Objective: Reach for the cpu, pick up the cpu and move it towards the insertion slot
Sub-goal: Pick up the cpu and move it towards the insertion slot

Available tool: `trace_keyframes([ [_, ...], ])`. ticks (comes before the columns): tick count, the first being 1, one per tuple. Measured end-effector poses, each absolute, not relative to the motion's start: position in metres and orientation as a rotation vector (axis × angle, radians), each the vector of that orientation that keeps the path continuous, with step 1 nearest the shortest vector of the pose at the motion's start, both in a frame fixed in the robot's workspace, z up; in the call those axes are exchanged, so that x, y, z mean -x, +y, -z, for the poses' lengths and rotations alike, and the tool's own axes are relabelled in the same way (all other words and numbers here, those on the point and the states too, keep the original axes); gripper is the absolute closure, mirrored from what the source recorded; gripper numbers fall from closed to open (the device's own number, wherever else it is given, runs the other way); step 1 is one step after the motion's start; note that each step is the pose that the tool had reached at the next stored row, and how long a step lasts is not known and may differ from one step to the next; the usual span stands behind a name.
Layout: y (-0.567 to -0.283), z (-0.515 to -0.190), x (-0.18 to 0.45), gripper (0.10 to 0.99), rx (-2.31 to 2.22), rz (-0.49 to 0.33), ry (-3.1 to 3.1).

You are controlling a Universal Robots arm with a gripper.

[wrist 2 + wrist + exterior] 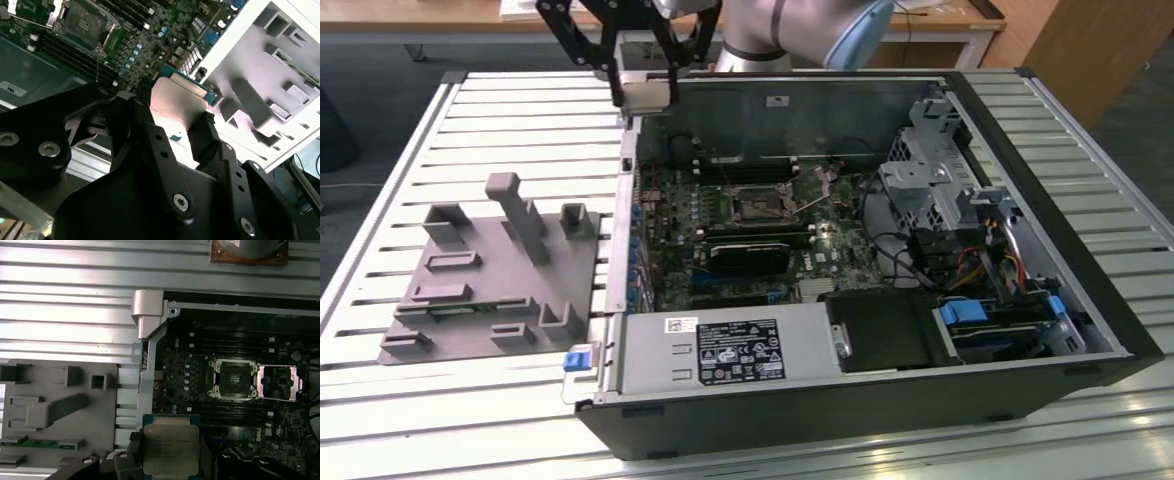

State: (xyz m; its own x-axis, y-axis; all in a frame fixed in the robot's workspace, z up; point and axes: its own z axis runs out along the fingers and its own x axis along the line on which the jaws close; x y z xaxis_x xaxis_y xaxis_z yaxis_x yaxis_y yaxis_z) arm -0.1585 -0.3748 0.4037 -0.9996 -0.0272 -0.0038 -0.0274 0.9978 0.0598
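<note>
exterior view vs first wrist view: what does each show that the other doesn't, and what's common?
Exterior view alone: the black case in full, the drive bay, and the arm above the case's edge. First wrist view alone: the socket's shiny frame flipped open beside the insertion slot. Both: the cpu held in the gripper over the case's edge, the grey tray, the motherboard.

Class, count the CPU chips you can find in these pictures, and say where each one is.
1. The cpu is clamped in the gripper, held in the air above the far corner of the open computer case, not yet at the insertion slot.
</note>
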Motion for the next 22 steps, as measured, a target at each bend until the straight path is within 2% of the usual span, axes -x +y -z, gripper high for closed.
trace_keyframes([
  [22,-0.36,-0.392,0.065,0.545,0.043,-0.094,3.137],
])
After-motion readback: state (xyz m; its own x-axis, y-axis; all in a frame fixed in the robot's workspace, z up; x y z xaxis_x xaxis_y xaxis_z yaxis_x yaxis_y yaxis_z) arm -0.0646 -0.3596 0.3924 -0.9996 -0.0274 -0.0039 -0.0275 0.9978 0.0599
